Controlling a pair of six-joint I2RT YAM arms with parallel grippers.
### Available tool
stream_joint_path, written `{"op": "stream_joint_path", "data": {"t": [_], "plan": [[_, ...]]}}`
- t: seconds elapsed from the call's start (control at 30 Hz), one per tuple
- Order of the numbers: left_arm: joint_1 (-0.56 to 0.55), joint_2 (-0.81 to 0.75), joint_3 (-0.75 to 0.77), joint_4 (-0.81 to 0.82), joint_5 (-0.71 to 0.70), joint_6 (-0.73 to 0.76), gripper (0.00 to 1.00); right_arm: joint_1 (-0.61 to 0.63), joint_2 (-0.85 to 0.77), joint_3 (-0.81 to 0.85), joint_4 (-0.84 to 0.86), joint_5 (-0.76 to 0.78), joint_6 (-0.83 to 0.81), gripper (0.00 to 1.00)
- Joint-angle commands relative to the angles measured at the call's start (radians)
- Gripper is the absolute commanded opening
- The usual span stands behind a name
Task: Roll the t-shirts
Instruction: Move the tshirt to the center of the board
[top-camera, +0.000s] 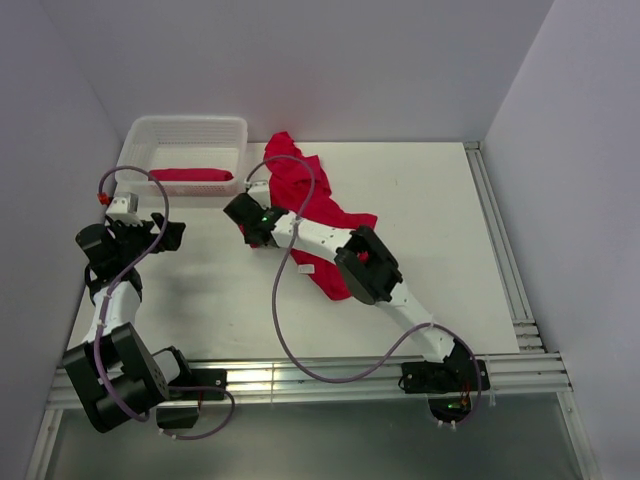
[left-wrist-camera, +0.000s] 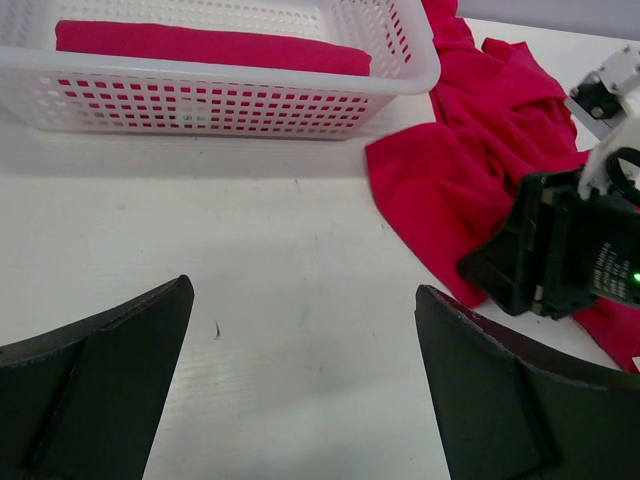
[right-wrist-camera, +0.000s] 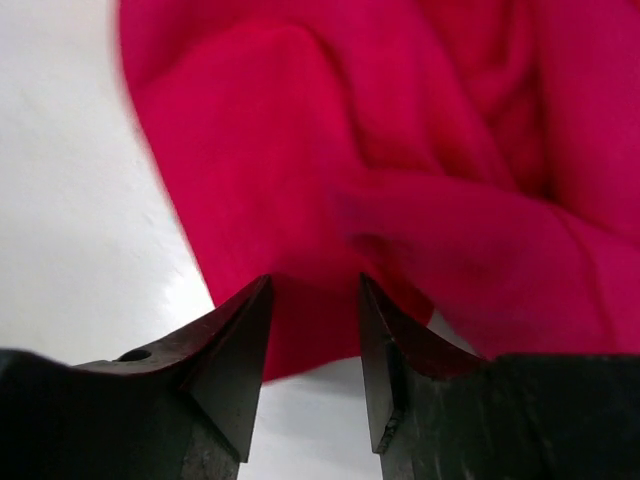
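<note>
The white table (top-camera: 430, 230) fills most of the top view. The loose t-shirt (top-camera: 310, 195) sprawls crumpled across its upper middle and runs down toward the centre, under the right arm. It is bunched and folded on itself, so it looks far from ready to roll and probably needs spreading flat first.

At the upper left stands the basket (top-camera: 186, 124), just beside the cloth's upper end and likely set there to receive finished work. The rolled t-shirt (top-camera: 192, 176) lies along its floor, a tidy bar of red, so one of the two appears done and one remains.

The right gripper (right-wrist-camera: 315, 292) sits low at the left edge of the loose t-shirt, near the centre of the top view. Its jaws are drawn partway together with a fold's hem showing in the gap; whether they have bitten the cloth cannot be told. The left gripper (left-wrist-camera: 305, 290) hovers over bare table at the left, jaws spread wide and holding nothing, seemingly placed to take another corner.
</note>
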Motion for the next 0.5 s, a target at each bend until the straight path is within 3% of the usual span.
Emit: {"op": "stream_joint_path", "data": {"t": [0.0, 0.1, 0.17, 0.23, 0.47], "plan": [[0.004, -0.005, 0.017, 0.023, 0.04, 0.017, 0.99, -0.001, -0.105, -0.182, -0.048, -0.012, -0.014, 0.48], [0.004, 0.0, 0.022, 0.014, 0.043, 0.021, 1.0, 0.004, -0.175, -0.34, -0.042, -0.03, -0.002, 0.43], [0.002, 0.0, 0.022, 0.01, 0.043, 0.022, 1.0, 0.016, -0.267, -0.459, 0.016, -0.046, 0.006, 0.27], [0.004, -0.008, 0.016, 0.022, 0.048, 0.025, 1.0, 0.062, -0.413, -0.756, 0.126, -0.064, 0.009, 0.26], [0.001, 0.026, 0.026, 0.008, 0.101, 0.037, 0.99, 0.186, -0.556, -0.935, 0.186, -0.009, 0.03, 0.32]]}}
